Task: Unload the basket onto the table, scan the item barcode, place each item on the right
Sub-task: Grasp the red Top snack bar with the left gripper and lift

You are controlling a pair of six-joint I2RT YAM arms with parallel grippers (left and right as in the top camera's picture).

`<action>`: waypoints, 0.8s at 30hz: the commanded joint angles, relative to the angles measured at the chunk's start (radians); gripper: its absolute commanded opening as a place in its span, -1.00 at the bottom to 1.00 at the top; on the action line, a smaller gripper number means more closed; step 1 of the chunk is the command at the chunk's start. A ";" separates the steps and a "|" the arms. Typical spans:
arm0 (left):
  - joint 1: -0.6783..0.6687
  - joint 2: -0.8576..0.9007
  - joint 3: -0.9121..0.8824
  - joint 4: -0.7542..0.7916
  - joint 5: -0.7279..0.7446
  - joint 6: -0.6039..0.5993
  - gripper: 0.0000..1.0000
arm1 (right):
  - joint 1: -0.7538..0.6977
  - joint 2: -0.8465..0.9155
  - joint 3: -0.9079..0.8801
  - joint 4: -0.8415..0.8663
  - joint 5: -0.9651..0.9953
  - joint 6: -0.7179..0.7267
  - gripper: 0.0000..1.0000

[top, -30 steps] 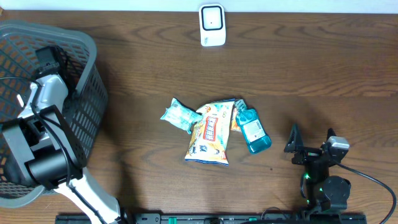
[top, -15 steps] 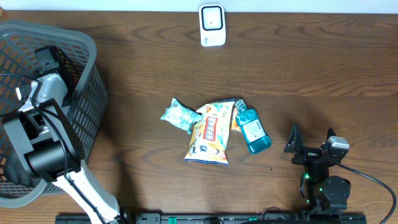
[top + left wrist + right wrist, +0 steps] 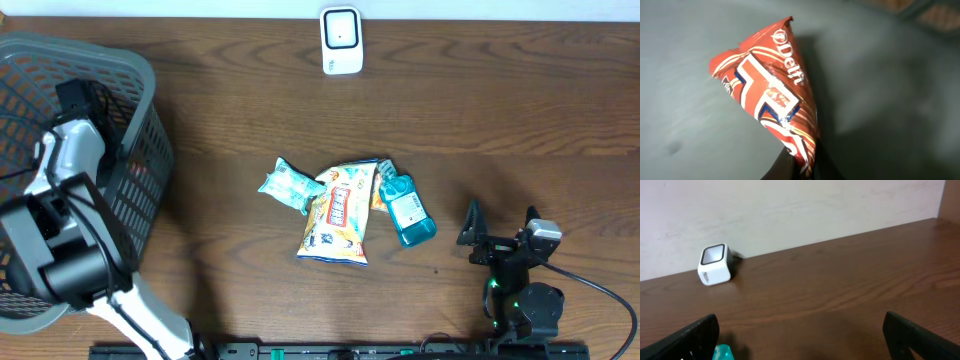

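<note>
One item is in hand so far: a red packet (image 3: 767, 95) pinched by its lower corner in the left claw (image 3: 802, 167), whose fingers are closed tight on the wrapper. In the overhead view that arm reaches down into the grey basket (image 3: 140, 75) at the left edge of the frame, so the packet sits inside the basket, over its grey floor, far from the white scanner (image 3: 341, 40) at the top centre of the counter (image 3: 500, 110).

By my reading the pickup is done, while the carry to the scanner and the presenting of a barcode are yet to come. No barcode shows on the face turned to the wrist camera.

Four more items lie together mid-frame: a small teal packet (image 3: 288, 185), a pale snack bag (image 3: 337, 215), a partly hidden orange packet and a blue bottle (image 3: 408, 210). The right claw (image 3: 500, 225) rests at the lower right, fingers spread wide and empty.

White lettering on the red wrapper reads "Delfi". The snack bag's print and the bottle's label are too small to read.
</note>
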 commanded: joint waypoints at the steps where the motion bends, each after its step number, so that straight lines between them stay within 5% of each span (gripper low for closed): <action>1: -0.004 -0.152 -0.004 -0.034 0.030 0.025 -0.86 | 0.006 0.001 -0.001 -0.004 -0.001 0.007 0.99; 17: -0.005 -0.867 -0.004 -0.087 -0.084 0.025 -0.86 | 0.006 0.001 -0.001 -0.004 -0.001 0.007 0.99; 20: -0.006 -0.971 -0.004 -0.087 0.061 0.035 -0.85 | 0.006 0.001 -0.001 -0.004 -0.001 0.007 0.99; 24: -0.032 -1.035 -0.004 -0.092 0.460 0.089 -0.86 | 0.006 0.001 -0.001 -0.004 -0.001 0.007 0.99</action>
